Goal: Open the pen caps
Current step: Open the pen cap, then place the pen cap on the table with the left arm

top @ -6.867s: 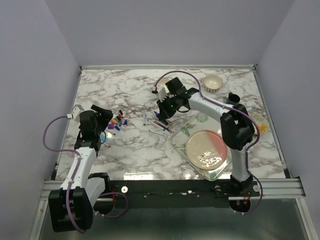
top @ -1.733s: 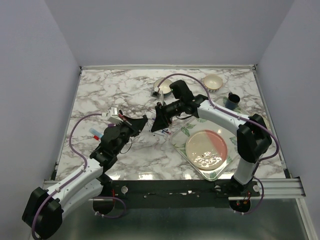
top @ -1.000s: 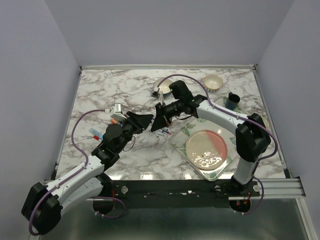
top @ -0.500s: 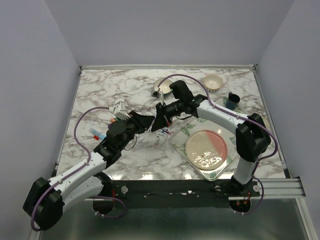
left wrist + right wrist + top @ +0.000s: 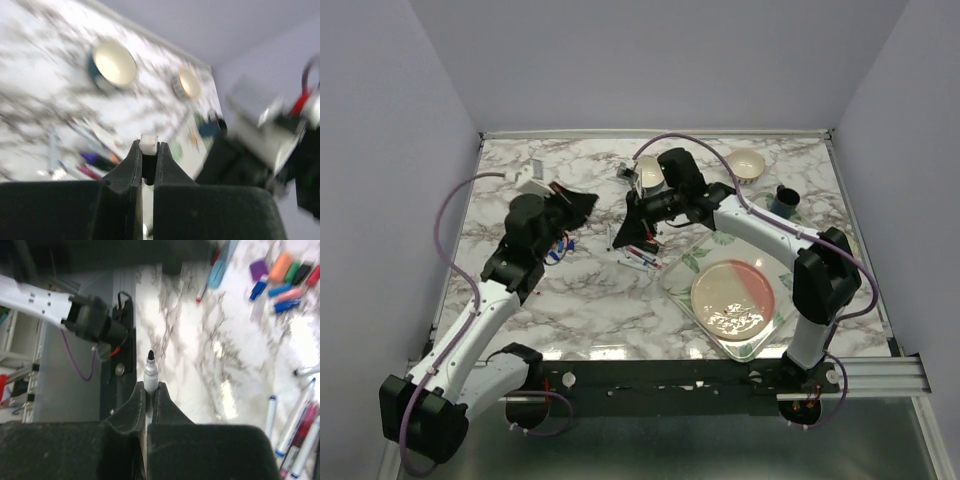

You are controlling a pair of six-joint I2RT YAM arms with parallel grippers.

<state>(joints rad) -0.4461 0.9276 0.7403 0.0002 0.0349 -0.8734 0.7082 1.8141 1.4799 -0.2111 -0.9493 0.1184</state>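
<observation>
Fingers [image 5: 131,165] of the left gripper [image 5: 148,146] are clamped on what seems a pen cap [image 5: 149,141], poking just past their tips; the right gripper [image 5: 150,388] pinches an uncapped pen [image 5: 150,371].

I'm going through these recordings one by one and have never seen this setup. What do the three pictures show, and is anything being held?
Two robot arms with two-finger claws work at a marble table. One picture looks down from above; the other two come from a camera on each wrist. The right gripper is shut on a pen with its black tip bare. The left gripper pinches a small piece, probably a cap, though blurred. Loose coloured caps, more pens, a plate on a tray, two bowls and a dark cup lie around.
</observation>
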